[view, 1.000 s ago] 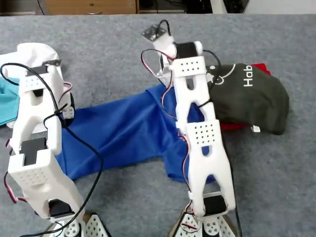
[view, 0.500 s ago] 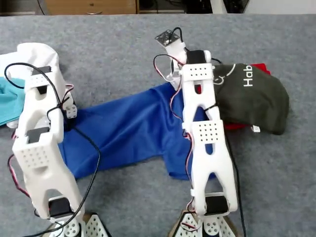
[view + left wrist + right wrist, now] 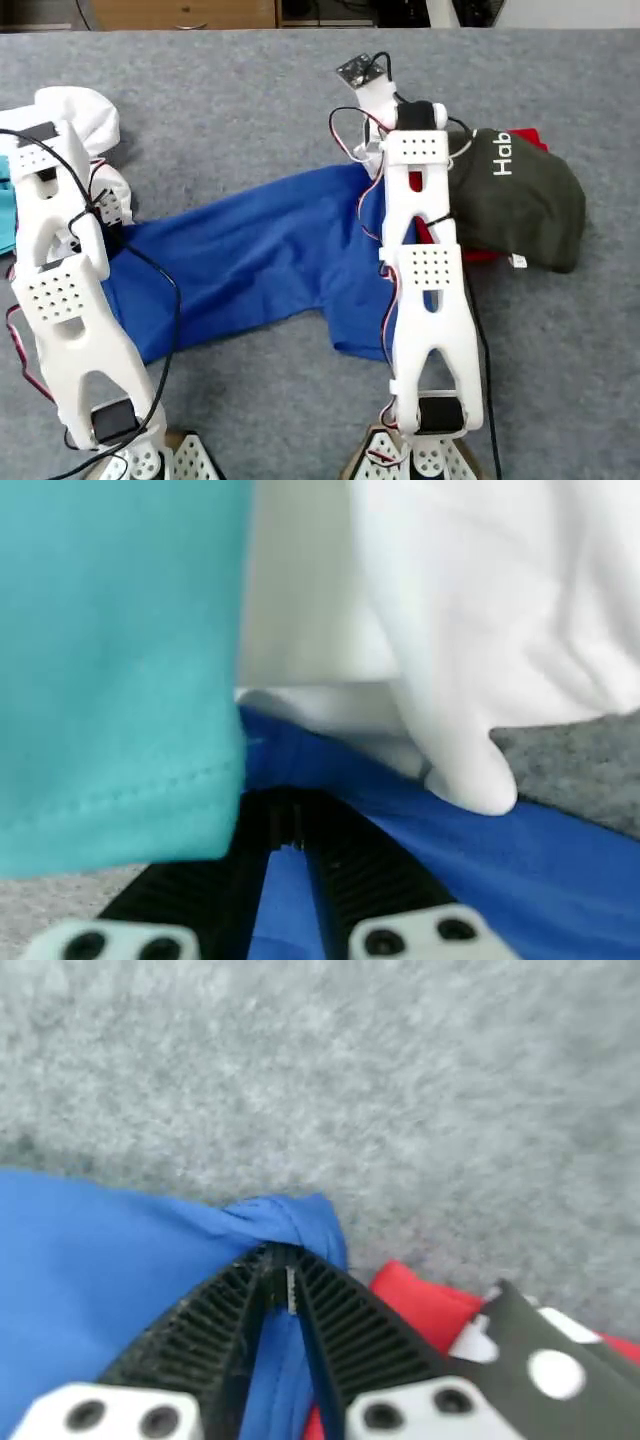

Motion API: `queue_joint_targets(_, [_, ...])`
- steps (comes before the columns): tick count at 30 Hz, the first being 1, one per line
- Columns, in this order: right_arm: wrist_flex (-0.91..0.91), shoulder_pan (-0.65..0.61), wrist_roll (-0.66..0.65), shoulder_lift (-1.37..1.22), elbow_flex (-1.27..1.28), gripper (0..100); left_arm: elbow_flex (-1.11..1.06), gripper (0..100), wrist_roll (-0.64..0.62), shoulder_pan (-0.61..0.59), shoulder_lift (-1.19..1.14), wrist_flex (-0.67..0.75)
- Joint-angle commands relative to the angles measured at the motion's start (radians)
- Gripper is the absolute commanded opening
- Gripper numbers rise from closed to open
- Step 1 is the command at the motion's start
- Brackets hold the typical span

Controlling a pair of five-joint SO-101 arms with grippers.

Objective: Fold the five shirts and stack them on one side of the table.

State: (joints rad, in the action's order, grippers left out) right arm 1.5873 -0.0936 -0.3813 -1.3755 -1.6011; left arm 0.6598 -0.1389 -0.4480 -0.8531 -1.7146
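A blue shirt (image 3: 250, 265) lies stretched across the middle of the grey table between my two arms. My left gripper (image 3: 285, 825) is shut on its left end, close under a white shirt (image 3: 470, 610) and a teal shirt (image 3: 110, 660). My right gripper (image 3: 280, 1265) is shut on a bunched corner of the blue shirt (image 3: 110, 1270) at the shirt's far right. Next to it lie a red shirt (image 3: 425, 1305) and a dark grey shirt (image 3: 510, 195) stacked on the red one (image 3: 470, 255).
The white shirt (image 3: 75, 110) and the teal shirt (image 3: 5, 215) sit at the table's left edge behind the left arm (image 3: 60, 290). The right arm (image 3: 425, 270) stretches over the blue shirt's right part. Bare grey table (image 3: 220, 110) lies beyond the shirts.
Both arms have shifted: the left one leftward, the right one rightward and farther away. The blue shirt between them has been pulled wider and flatter.
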Motion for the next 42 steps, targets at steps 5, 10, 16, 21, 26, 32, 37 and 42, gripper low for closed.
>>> queue_joint_targets(5, [0.034, 0.007, 0.003, 0.110, -0.065, 0.2, 0.046, 2, 0.032, -0.005, 0.028, -0.011])
queue_joint_targets(10, [0.092, -0.022, -0.005, 0.222, -0.065, 0.2, 0.046, 2, 0.034, 0.055, 0.177, -0.028])
queue_joint_targets(16, [0.206, -0.010, -0.097, 0.400, -0.038, 0.2, 0.026, 2, 0.098, 0.071, 0.401, -0.044])
queue_joint_targets(21, [0.206, 0.005, -0.061, 0.656, 0.269, 0.2, -0.175, 2, 0.189, 0.060, 0.587, -0.043])
queue_joint_targets(26, [0.184, -0.051, -0.132, 0.972, 0.800, 0.2, -0.525, 2, 0.259, 0.049, 0.803, 0.063])
queue_joint_targets(32, [0.040, -0.054, -0.331, 1.302, 1.311, 0.2, -0.985, 2, 0.368, 0.015, 1.095, 0.301])
queue_joint_targets(37, [-0.089, -0.064, -0.491, 1.563, 1.728, 0.6, -1.249, 2, 0.397, -0.009, 1.270, 0.405])
queue_joint_targets(42, [-0.221, -0.062, -0.592, 1.802, 2.146, 15.7, -1.418, 2, 0.391, 0.000, 1.369, 0.427])
